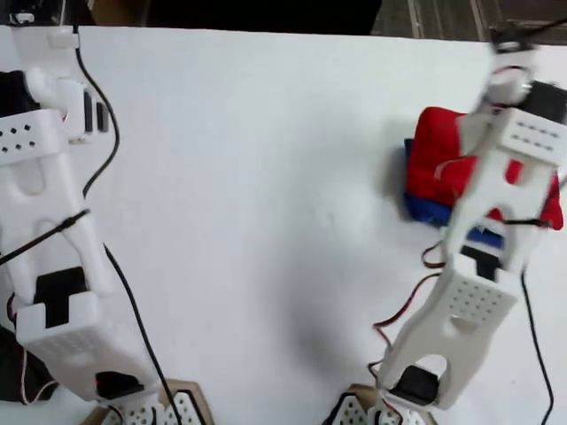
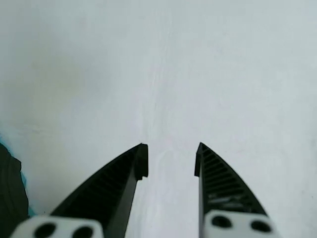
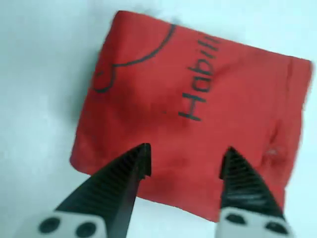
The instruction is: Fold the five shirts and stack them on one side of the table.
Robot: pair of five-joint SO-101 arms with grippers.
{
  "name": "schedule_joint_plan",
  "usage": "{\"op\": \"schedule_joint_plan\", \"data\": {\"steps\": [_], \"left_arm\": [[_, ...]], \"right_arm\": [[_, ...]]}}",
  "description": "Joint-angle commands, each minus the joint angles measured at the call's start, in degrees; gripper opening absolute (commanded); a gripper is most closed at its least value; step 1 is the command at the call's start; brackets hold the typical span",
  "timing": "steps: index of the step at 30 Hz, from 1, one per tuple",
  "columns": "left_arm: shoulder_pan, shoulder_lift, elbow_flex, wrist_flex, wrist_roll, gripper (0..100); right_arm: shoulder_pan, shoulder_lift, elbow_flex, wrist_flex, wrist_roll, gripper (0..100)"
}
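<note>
Two shirts stacked, red shirt point(image 3: 198, 89) atop blue shirt point(image 1: 423, 211) | right gripper point(image 3: 186, 151) spread wide, empty, above red shirt | left gripper point(image 2: 171, 147) spread wide, empty, well apart from it

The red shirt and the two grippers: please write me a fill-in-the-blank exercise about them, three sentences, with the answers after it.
1. The folded red shirt lies on a second shirt, whose colour is ____.
2. The right gripper hangs above the red shirt with its jaws ____.
3. The left gripper, also open, hangs over a bare part of the table, whose colour is ____.

Missing words: blue; open; white.
</note>
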Motion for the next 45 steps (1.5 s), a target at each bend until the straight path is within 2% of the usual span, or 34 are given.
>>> {"op": "schedule_joint_plan", "data": {"steps": [1,4,11,17,22,25,28,31,33,36,45], "left_arm": [[-3.5,-3.9,-0.3,-0.4,-0.1,18],[-7.0,-3.9,-0.2,-1.0,-3.3,18],[-13.9,-3.3,0.7,-0.9,-10.8,18],[-19.8,-3.3,6.5,-3.6,-12.4,18],[-33.8,-3.3,6.9,-9.8,-13.2,18],[-43.3,-2.5,9.0,-13.5,-21.0,18],[-51.1,0.8,12.6,-19.1,-27.0,18],[-55.9,6.2,14.5,-24.3,-31.0,18],[-57.8,10.5,14.5,-27.3,-33.4,18],[-58.9,16.7,14.5,-30.5,-35.5,18],[-55.7,26.2,14.4,-31.6,-37.2,18]], "right_arm": [[-3.5,-2.8,3.3,0.4,-2.2,1.0],[-3.6,-0.8,5.5,-0.5,-5.0,4.8],[-5.3,2.4,9.3,-0.4,-5.5,4.5],[-10.9,-12.7,9.8,-0.3,-9.2,4.5],[-14.8,-29.7,19.4,0.8,-10.2,4.9],[-17.8,-39.0,33.9,0.8,-9.8,5.9],[-22.1,-48.0,47.1,0.7,-7.4,14.0],[-26.1,-56.4,55.9,0.4,-4.7,23.8],[-28.2,-61.4,59.6,0.4,-2.1,27.9],[-30.5,-67.5,62.7,0.4,-0.2,28.9],[-31.5,-73.4,67.4,0.4,-0.2,28.9]]}}
